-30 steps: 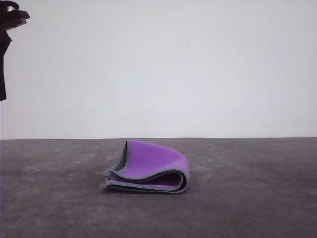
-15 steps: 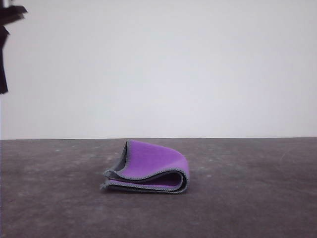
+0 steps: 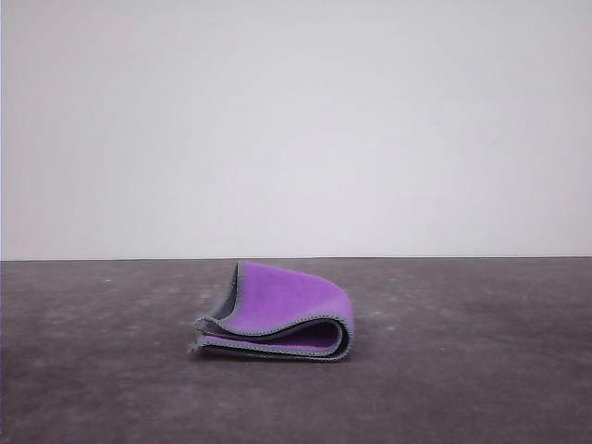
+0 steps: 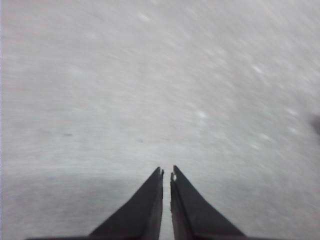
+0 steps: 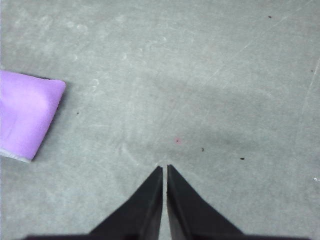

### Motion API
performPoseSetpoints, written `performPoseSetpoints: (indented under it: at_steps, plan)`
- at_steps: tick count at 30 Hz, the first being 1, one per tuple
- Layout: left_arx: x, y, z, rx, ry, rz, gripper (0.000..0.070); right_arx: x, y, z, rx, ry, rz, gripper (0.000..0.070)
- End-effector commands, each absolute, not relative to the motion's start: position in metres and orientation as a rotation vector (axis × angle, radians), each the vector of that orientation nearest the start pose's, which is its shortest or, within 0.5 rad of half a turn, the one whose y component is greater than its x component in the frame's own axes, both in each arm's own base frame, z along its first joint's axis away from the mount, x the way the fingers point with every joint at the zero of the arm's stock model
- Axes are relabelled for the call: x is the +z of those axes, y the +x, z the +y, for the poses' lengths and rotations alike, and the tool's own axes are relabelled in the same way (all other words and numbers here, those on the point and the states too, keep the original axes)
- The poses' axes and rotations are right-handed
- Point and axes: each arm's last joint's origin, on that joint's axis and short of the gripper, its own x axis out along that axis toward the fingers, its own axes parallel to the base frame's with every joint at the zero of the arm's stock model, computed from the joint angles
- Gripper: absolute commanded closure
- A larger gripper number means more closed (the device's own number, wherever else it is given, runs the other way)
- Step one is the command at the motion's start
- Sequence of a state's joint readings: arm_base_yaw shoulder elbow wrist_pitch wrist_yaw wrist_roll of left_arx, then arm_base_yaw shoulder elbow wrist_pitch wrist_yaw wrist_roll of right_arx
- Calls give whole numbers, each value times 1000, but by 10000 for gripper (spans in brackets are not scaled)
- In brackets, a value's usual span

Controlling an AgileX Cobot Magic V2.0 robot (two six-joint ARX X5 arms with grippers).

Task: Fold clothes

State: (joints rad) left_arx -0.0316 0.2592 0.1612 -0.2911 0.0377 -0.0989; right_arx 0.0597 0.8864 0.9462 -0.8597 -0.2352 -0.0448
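**One folded cloth, two closed grippers**

One item on my table [image 3: 481, 388]: the cloth [image 3: 277, 319], lying folded near the middle of the dark grey surface. From the front view I read its layers, a bright purple face on top, charcoal grey showing at the left edge, and a light-grey stitched hem curling round the open side that faces the camera.

Right wrist view: I see a purple corner of the cloth [image 5: 25, 117] from above, flat on the table and well apart from the right gripper [image 5: 164, 168]. Its two dark fingers are pressed almost together, nothing between them.

Left wrist view: the left gripper [image 4: 166, 171] likewise has its fingers nearly touching and grips nothing. The surface beneath is smeared with blur, so I can only say it is probably the same table top.
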Motion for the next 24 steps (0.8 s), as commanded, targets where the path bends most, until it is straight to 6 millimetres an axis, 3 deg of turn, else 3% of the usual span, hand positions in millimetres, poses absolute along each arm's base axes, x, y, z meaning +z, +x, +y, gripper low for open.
performPoseSetpoints:
  at_steps: [1, 12, 24]
  plan:
    - [169, 102, -4, -33, -106, 359, 684, 318, 162, 17, 294, 37, 778, 690]
    - [149, 93, -2, -14, -106, 294, 684, 318, 162, 17, 294, 37, 777, 690]
    - [152, 92, -2, -18, -114, 256, 684, 318, 163, 17, 294, 36, 771, 690]
